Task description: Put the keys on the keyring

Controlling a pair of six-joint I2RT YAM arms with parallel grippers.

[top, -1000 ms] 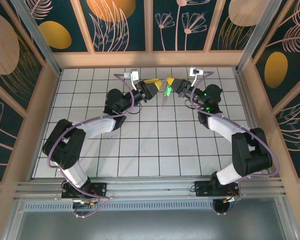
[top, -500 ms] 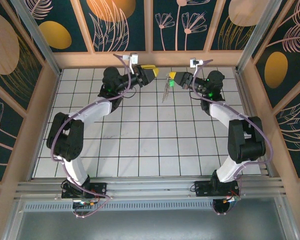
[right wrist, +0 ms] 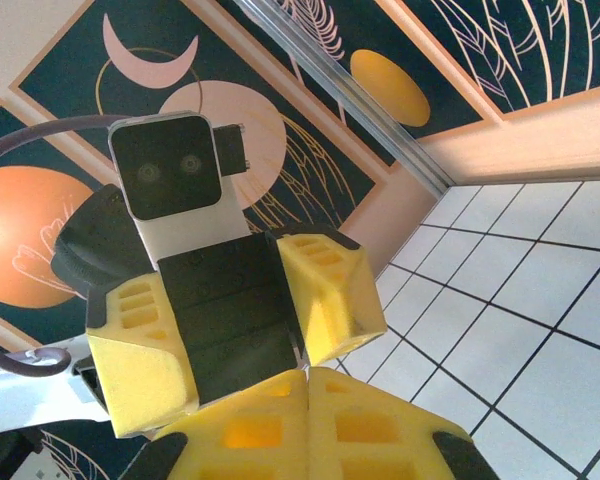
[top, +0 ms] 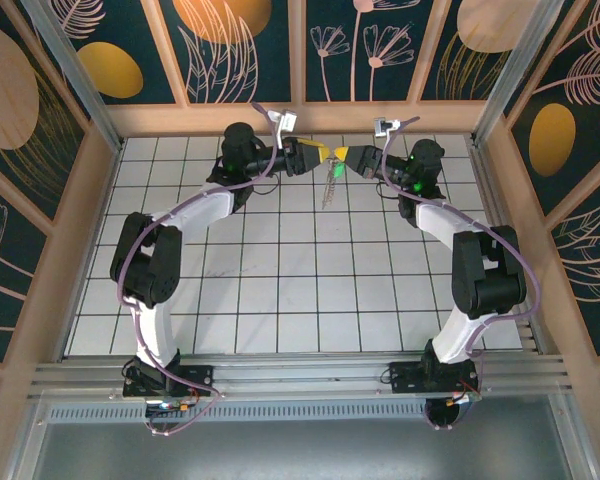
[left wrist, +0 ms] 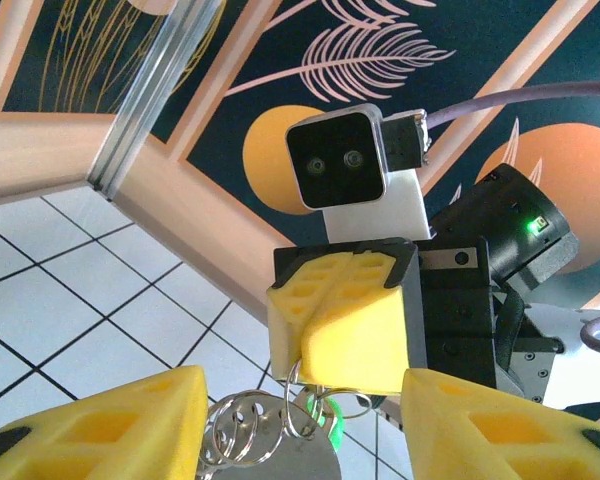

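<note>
High over the back tiles, my right gripper (top: 352, 158) is shut on the keyring (left wrist: 302, 372), a thin wire loop pinched between its yellow pads (left wrist: 350, 320). Below it hang small silver rings (left wrist: 242, 425), a round silver tag (left wrist: 305, 455) and the green-headed key (left wrist: 326, 413). The bunch dangles over the tiles (top: 330, 182). My left gripper (top: 318, 153) faces the right one tip to tip. Its yellow fingers (left wrist: 100, 425) are open and straddle the right pads and the bunch. In the right wrist view my right gripper (right wrist: 308, 385) is shut, with the left gripper's fingers (right wrist: 330, 295) just beyond.
The wooden back wall (top: 300, 118) is close behind both grippers. A metal corner post (left wrist: 150, 95) stands at the back left. White tiled floor (top: 300, 290) spreads below, and both arms arch up from the near edge.
Both grippers moved toward the back wall. The left gripper then swung right and closed the gap to the right gripper. The bunch still hangs from the right gripper.
</note>
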